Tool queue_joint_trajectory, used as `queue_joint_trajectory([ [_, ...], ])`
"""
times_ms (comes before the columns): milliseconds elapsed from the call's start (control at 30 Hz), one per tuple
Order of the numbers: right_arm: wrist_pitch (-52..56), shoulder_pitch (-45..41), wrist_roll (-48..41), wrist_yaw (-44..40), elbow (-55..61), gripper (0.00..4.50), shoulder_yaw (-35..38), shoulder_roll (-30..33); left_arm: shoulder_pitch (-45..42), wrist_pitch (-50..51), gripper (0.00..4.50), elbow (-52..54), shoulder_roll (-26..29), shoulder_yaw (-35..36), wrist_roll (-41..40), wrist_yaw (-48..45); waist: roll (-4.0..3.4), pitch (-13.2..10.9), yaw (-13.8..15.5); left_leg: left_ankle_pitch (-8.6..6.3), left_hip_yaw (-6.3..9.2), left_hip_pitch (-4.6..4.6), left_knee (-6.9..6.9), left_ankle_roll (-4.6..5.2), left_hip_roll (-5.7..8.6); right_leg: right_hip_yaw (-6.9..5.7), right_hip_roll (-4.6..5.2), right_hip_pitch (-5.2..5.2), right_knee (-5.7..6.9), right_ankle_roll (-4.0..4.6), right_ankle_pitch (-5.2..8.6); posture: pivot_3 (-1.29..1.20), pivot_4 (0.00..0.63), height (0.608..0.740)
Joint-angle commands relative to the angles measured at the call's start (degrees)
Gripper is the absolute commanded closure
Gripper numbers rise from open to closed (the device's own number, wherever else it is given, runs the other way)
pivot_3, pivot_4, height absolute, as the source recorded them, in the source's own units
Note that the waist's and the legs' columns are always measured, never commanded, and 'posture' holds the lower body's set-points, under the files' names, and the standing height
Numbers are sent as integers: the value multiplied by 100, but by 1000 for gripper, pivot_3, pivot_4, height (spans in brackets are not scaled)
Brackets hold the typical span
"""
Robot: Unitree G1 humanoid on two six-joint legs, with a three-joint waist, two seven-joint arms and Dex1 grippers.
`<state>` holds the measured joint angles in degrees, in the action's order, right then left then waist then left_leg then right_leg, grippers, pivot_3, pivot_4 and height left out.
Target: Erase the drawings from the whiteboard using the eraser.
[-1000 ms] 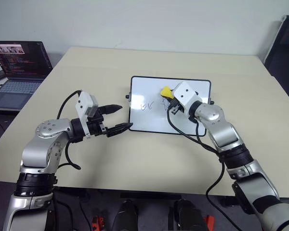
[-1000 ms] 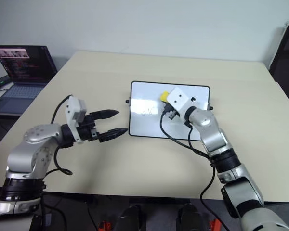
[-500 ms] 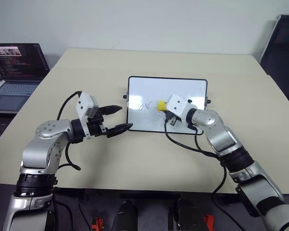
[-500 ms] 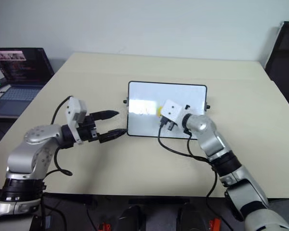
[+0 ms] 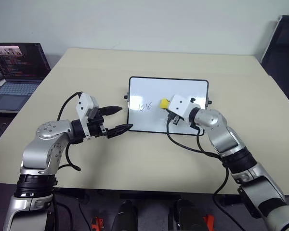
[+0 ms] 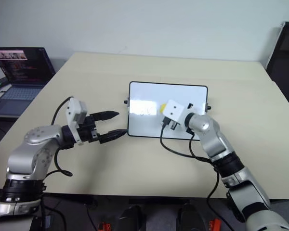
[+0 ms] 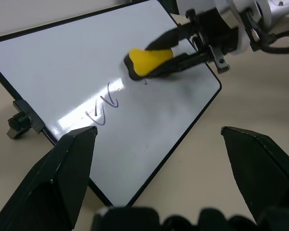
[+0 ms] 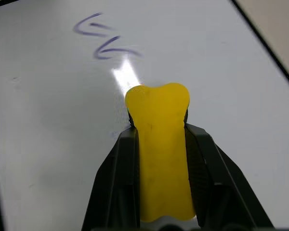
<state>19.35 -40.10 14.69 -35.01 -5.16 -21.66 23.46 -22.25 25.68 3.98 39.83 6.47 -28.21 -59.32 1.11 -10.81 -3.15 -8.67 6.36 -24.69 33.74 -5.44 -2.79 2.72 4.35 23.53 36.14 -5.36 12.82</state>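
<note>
While the right end effector (image 5: pixel 166 107) stands clamped on the small yellow eraser block with a black base (image 5: pixel 163 103), its two black fingers pinching the block's long sides, the item presses its far end against the small rectangular white board with a thin black frame and side knobs (image 5: pixel 149 86).

Landmark: the whiteboard, propped at a tilt near the middle of the pale beige desk (image 5: pixel 135 154).

Eraser: on the board's surface, about its middle, slightly toward the robot-right half. Judged light and somewhat soft at the wiping face; the yellow body looks waisted where the fingers (image 8: pixel 120 163) bite, so it probably gives a little under pressure. The side hold looks sound for scrubbing; a hold nearer the working end would likely flex less.

Drawings: thin dark marker squiggles (image 7: pixel 103 103), letter-like, on the board to the robot-left of the eraser, near but not touching it. A faint smudge (image 7: pixel 149 82) lies just beside the eraser's tip. These marks are not yet wiped.

Board handling: judged light, stiff and smooth-faced, with a glare streak on it; it may slide on the desk under a sideways stroke.

Left end effector (image 5: pixel 118 119): fingers apart, holding nothing, hovering just off the board's robot-left edge, near its nearer corner.

Other: open dark laptop (image 5: pixel 17 67), well apart from the board, beyond the desk's robot-left edge.
</note>
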Motion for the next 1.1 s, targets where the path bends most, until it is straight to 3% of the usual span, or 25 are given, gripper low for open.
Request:
queue_joint_trajectory([
  [33,30,115,198,-60,-29,3541,-28,167,-20,-77,0,192,25,94,-71,9,0,0,0,0,0,0,0,0,0,0,0,-1,0,0,0,0,150,740],
  [200,-266,-114,346,871,-279,3541,398,17,-19,-69,0,199,23,91,-76,9,0,0,2,0,0,0,3,0,0,0,0,-1,0,2,-1,0,150,740],
  [300,-306,-132,320,997,-357,3541,479,29,-14,-77,0,191,27,100,-78,0,0,0,18,0,0,0,4,0,0,0,0,-1,0,3,-2,0,150,740],
  [667,4,576,254,-277,312,3541,-73,211,-13,-71,0,192,30,110,-78,21,2,1,-6,0,0,0,4,0,0,0,0,-4,0,-1,0,0,150,740],
  [833,-35,554,141,-77,381,3541,184,63,-24,-77,0,167,27,103,-66,23,2,1,-4,0,0,1,6,0,0,0,0,-5,0,1,-1,0,150,740],
  [1100,1103,623,-1215,-222,1234,3541,1221,-553,-207,15,0,103,-52,269,-239,169,1,0,4,1,0,-4,4,0,0,0,0,0,3,-1,0,0,150,740],
])
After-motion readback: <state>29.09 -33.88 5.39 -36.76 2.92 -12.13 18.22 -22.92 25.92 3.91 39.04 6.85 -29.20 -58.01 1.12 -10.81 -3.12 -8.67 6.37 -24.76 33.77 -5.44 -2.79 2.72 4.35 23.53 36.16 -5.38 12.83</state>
